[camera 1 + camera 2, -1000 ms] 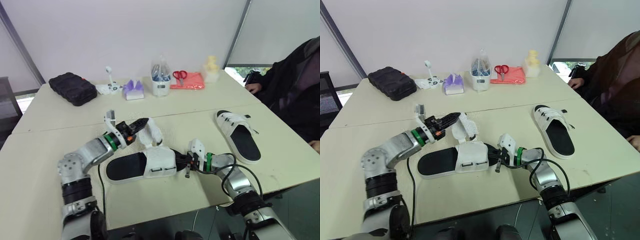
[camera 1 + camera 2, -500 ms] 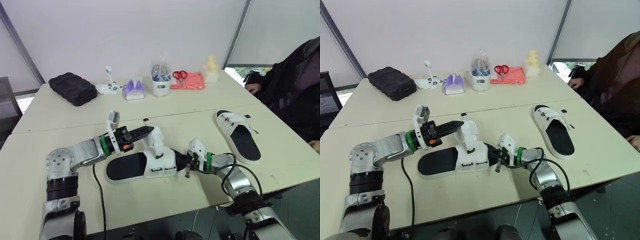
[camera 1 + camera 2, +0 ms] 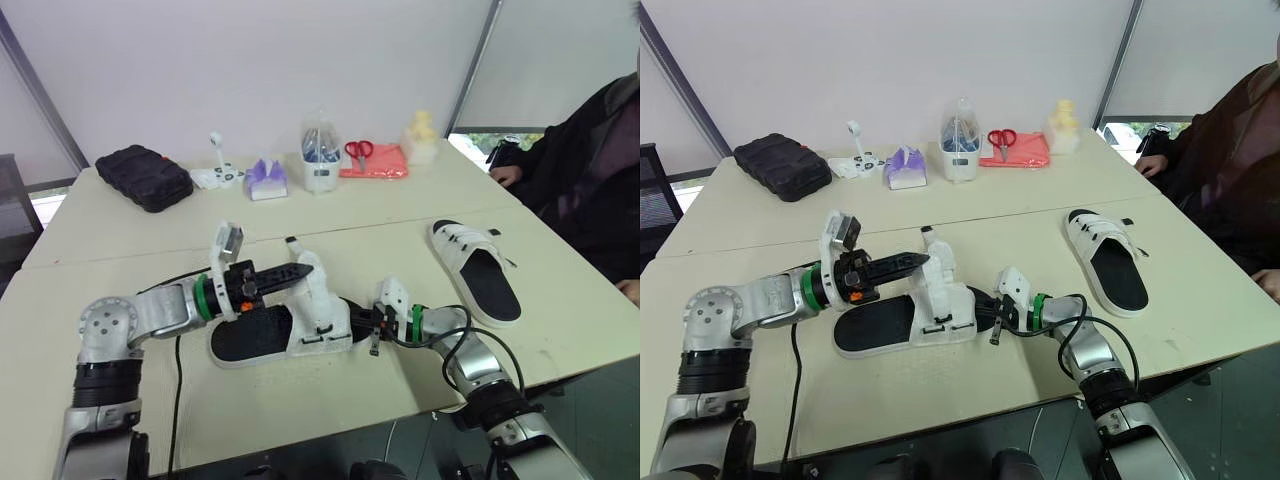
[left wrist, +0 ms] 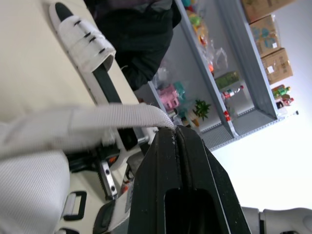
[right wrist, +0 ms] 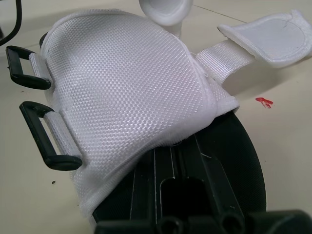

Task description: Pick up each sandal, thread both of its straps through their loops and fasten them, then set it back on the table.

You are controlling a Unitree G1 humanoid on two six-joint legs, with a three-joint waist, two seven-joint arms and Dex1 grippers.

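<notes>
The near sandal, black sole and white upper, lies in front of me. My left gripper is shut on one of its white straps, pinched at the fingertips and held over the upper. A second strap lies spread on the table. Two black loops hang on the upper's near side. My right gripper is shut on the toe end of the sole. The other sandal rests on the table to the right, its straps across the upper.
Along the far edge stand a black case, a small white gadget, a purple item, a clear container, red scissors on an orange cloth and a yellow object. A person in dark clothes sits at the right.
My left gripper has carried the strap to the right and a little up over the sandal's upper. The right gripper has stayed on the sole.
</notes>
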